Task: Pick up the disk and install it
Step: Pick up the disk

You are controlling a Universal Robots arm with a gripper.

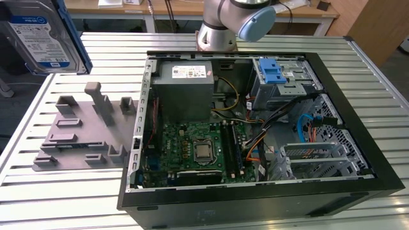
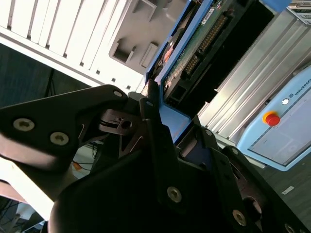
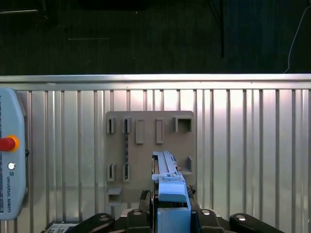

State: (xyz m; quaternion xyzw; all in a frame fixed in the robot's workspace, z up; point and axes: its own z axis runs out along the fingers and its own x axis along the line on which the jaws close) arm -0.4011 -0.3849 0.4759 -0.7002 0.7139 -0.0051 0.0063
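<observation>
Disk [image 1: 38, 38]: rigid, dense, smooth-cased, prob. shock-sensitive, best taken by blue side rails, not label/board; loc. aloft over grey fixture [image 1: 83, 129] on counter [image 1: 76, 191], well apart from open PC case [image 1: 255, 203], clamped edgewise in tool [image 3: 171, 212].

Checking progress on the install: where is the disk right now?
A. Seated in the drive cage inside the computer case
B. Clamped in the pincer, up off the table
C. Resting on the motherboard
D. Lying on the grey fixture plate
B: in the second wrist view the pincer grips the disk by its blue rail, and the exterior view shows it in the air, off the grey fixture plate and outside the computer case.
</observation>
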